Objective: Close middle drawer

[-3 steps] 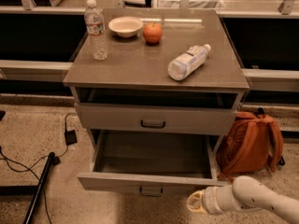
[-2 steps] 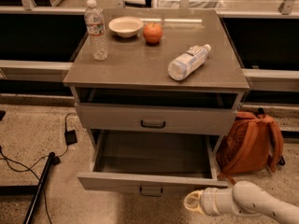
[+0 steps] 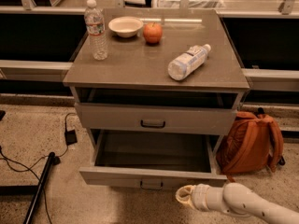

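The middle drawer (image 3: 152,177) is a wide grey drawer with a low front panel and a small dark centre handle (image 3: 152,185). It stands pulled far out of the grey cabinet (image 3: 154,66), and its long shallow box shows nothing inside. My gripper (image 3: 185,196) is a cream-coloured tip on a white arm coming in from the lower right. It sits just below and in front of the drawer's front panel, right of the handle. I cannot tell whether it touches the panel.
Above it is a drawer with a taller front and a bigger black handle (image 3: 153,123), slightly out. On top stand an upright water bottle (image 3: 96,31), a bowl (image 3: 125,26), an orange fruit (image 3: 153,32) and a lying bottle (image 3: 188,61). An orange backpack (image 3: 252,141) is right of the cabinet. Cables and a black pole (image 3: 39,188) lie at left.
My gripper has moved a little left and forward, closer to the front panel of the middle drawer. The drawer has moved slightly inward.
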`<state>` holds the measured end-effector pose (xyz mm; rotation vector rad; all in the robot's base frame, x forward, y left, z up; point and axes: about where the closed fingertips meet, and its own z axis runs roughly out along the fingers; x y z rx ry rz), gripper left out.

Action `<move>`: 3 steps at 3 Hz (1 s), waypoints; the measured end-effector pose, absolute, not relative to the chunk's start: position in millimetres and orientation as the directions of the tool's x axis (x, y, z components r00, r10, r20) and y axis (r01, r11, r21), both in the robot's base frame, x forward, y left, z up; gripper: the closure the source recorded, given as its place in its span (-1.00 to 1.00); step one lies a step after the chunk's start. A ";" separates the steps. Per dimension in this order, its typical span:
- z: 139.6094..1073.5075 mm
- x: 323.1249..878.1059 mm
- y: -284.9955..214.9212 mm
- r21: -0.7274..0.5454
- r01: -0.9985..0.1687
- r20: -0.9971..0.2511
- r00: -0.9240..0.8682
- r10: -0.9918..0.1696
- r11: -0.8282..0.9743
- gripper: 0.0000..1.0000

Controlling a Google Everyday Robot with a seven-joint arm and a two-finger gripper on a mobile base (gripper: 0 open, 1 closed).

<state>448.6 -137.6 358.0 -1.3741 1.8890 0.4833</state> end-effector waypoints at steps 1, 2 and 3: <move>356.2 475.5 -128.6 -0.149 -0.900 -0.773 -0.154 -0.616 0.411 1.00; 355.0 493.0 -122.4 -0.167 -0.884 -0.787 -0.147 -0.599 0.436 1.00; 356.9 520.8 -114.1 -0.203 -0.862 -0.799 -0.128 -0.588 0.464 1.00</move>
